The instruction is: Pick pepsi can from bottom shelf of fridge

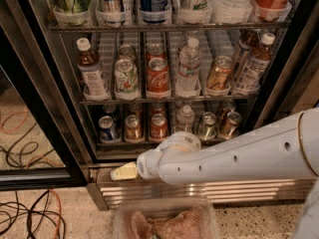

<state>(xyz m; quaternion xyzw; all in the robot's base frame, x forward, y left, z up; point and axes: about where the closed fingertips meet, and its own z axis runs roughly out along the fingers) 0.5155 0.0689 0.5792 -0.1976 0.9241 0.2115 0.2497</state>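
Observation:
The pepsi can point(107, 128) is small and blue with a silver top. It stands at the left end of the bottom shelf point(149, 143) of the fridge point(279, 83). My gripper point(123, 172) is a cream tip at the end of the white arm point(224, 156). It sits low in front of the fridge's stainless base point(209, 190), below the shelf and a little right of the pepsi can, apart from it. The arm reaches in from the right and hides part of the shelf's front rail.
To the right of the pepsi can on the bottom shelf stand a gold-brown can point(133, 127), a red can point(158, 125), a water bottle point(185, 118) and two more cans. The black door frame point(45, 118) is at left. Cables point(25, 215) lie on the floor. A clear tub point(164, 220) is below.

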